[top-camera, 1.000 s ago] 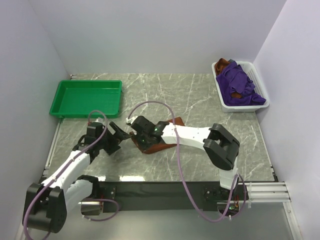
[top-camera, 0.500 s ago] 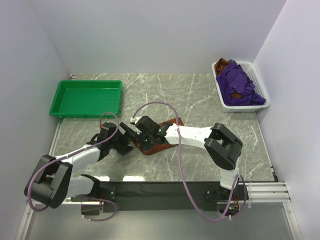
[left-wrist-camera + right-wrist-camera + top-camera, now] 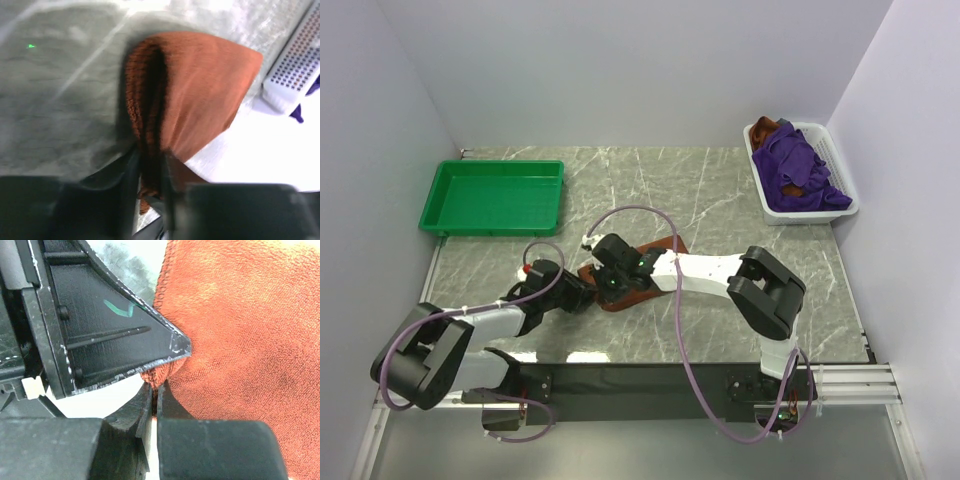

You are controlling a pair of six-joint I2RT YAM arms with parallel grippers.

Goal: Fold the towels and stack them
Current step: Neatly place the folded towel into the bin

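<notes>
Left wrist: rust-brown towel (image 3: 197, 92) fold pinched inside the left hand (image 3: 150, 167).

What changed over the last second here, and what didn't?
The left gripper swung right, from open beside the rust-brown towel to closing on its edge. The right gripper stayed pinched on the same towel; green tray and basket unmoved.

3 white walls (image 3: 620, 70) enclose grey marble table (image 3: 700, 190).
</notes>
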